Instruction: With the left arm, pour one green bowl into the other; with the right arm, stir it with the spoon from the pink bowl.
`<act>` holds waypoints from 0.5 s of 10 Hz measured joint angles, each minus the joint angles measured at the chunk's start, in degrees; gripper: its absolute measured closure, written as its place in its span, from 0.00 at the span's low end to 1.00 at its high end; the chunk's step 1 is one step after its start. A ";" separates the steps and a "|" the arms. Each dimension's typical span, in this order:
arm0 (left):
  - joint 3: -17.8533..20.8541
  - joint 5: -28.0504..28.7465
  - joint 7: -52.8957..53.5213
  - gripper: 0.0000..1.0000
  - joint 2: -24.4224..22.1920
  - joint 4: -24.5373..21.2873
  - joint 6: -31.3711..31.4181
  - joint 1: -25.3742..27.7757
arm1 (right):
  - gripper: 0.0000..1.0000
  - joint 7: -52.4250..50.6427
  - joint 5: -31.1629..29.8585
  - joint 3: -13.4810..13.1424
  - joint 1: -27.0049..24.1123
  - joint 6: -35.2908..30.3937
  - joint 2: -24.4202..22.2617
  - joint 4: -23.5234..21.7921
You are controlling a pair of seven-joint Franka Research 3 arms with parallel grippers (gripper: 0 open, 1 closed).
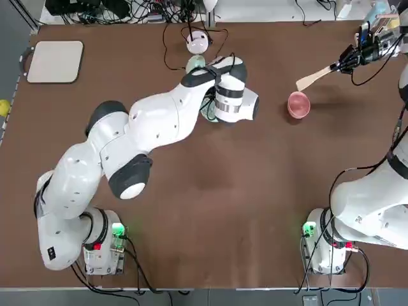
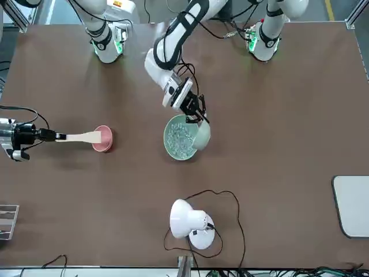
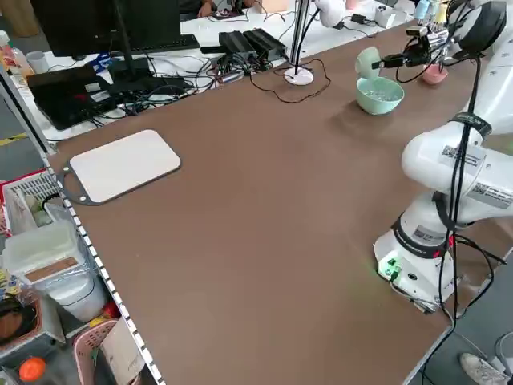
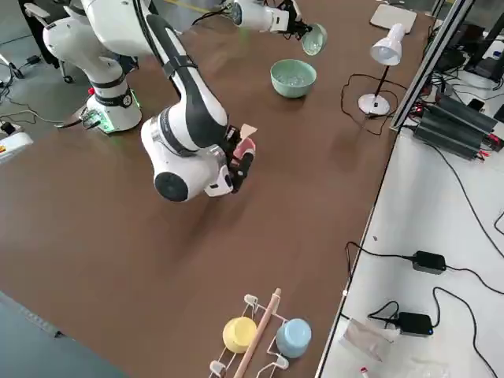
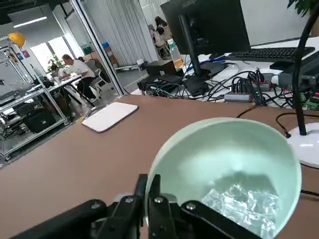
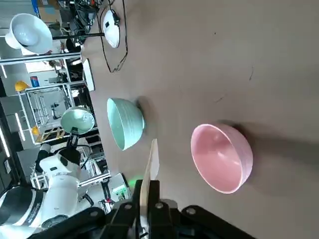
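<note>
My left gripper (image 2: 196, 113) is shut on the rim of the small green bowl (image 2: 202, 134) and holds it tilted over the far edge of the wide mint-green bowl (image 2: 180, 137). Clear bits lie in the wide bowl. In the left wrist view, clear bits also sit low in the small bowl (image 5: 224, 169). My right gripper (image 1: 347, 62) hangs at the far right of the table, shut on the wooden spoon (image 1: 313, 79) by its handle. The spoon's blade is above and just beyond the empty pink bowl (image 1: 298, 104).
A white desk lamp (image 2: 189, 222) with a black cable stands on the table beyond the bowls. At the table's far left corner lies a white board (image 1: 55, 61). A rack with a yellow and a blue cup (image 4: 268, 335) sits at the right edge.
</note>
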 joint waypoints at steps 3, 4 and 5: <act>0.30 3.96 -2.09 0.96 0.83 0.00 -1.99 -1.30 | 0.94 2.30 -0.03 0.03 0.70 -0.05 -1.07 0.11; 0.30 5.60 -2.71 0.96 1.10 0.00 -3.17 -1.86 | 0.94 4.07 -0.04 0.09 1.13 -0.07 -1.54 0.37; 0.31 6.68 -2.85 0.96 1.48 -0.04 -3.82 -2.31 | 0.94 5.90 -0.04 0.11 1.71 -0.07 -2.10 0.69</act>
